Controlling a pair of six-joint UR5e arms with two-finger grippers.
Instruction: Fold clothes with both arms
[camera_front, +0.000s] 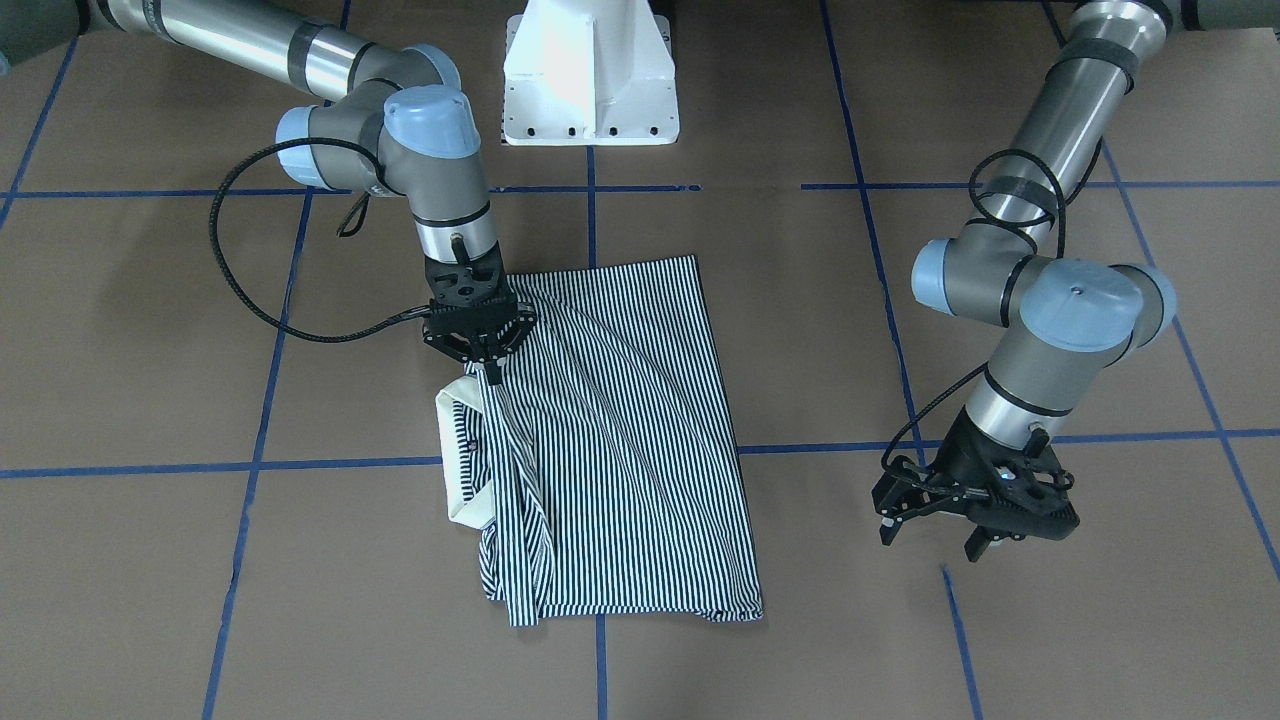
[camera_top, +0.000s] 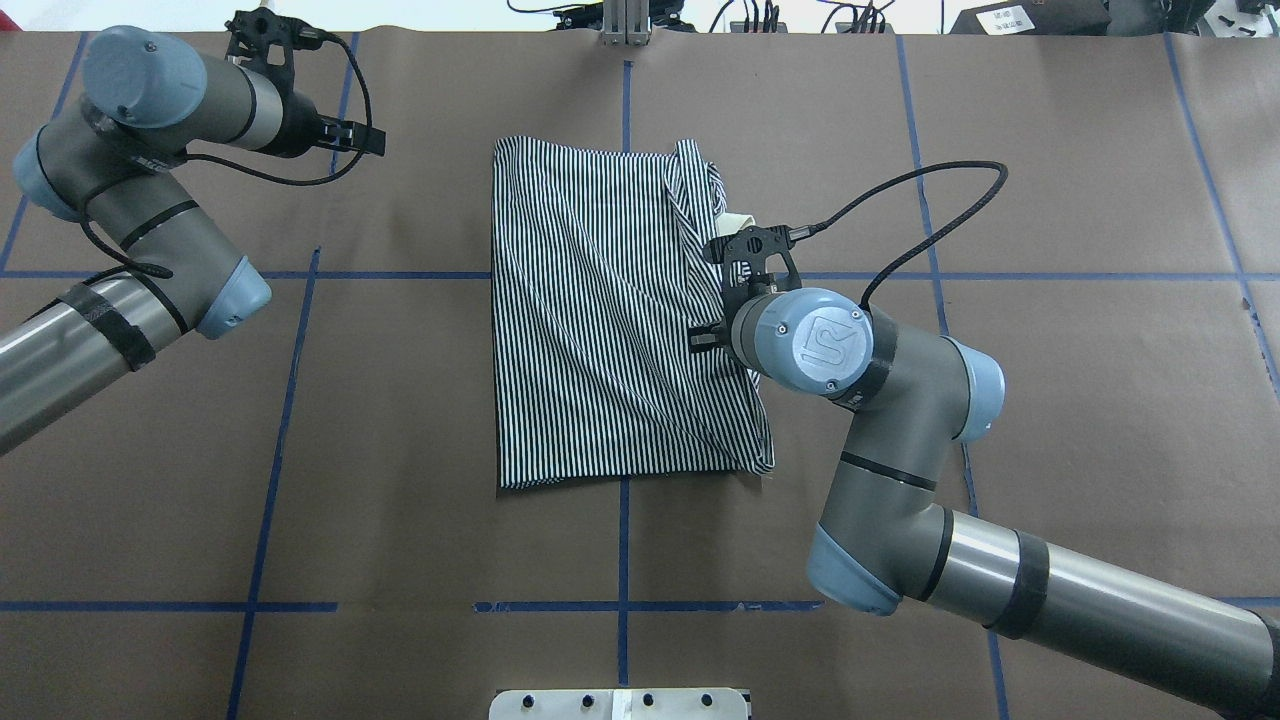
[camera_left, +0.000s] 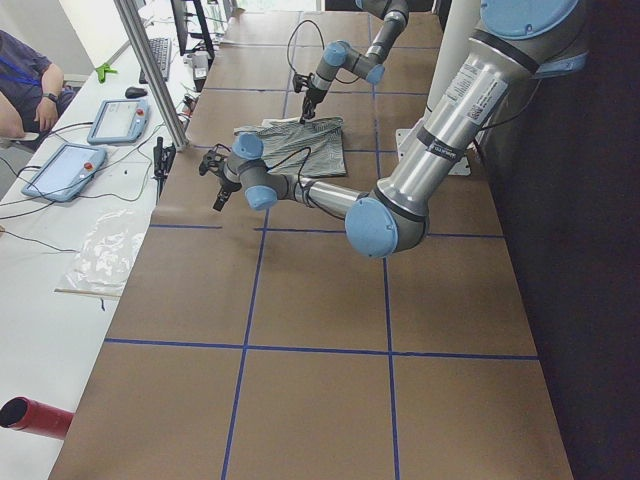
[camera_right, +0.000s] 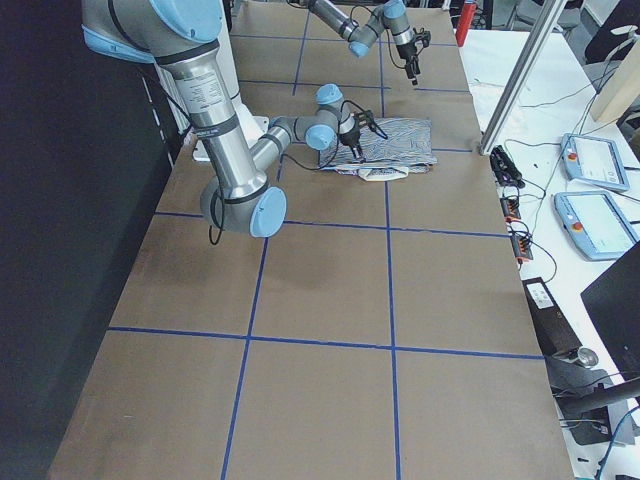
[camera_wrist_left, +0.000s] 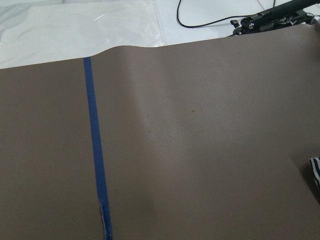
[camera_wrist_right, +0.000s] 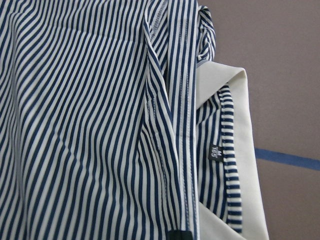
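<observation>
I see the navy-and-white striped polo shirt (camera_front: 620, 430) lying folded into a rough rectangle near the middle of the brown paper-covered tabletop (camera_front: 150, 350). It covers a crossing of the blue tape lines (camera_front: 340, 465). Its plain cream-white collar (camera_front: 462, 460) sticks out on the side toward the right arm.

The right end effector (camera_front: 493, 372) points down at the shirt's edge just beside the collar, its jaws pressed together on a raised fold of striped fabric. In my right wrist view the fingertips (camera_wrist_right: 180, 235) are clenched on that fold, and a small dark size label (camera_wrist_right: 215, 151) shows inside the collar band.

The left end effector (camera_front: 930, 538) hangs over bare paper well apart from the shirt, its jaws spread and holding nothing. Its wrist camera catches only a striped corner of the shirt at the frame's right edge.
</observation>
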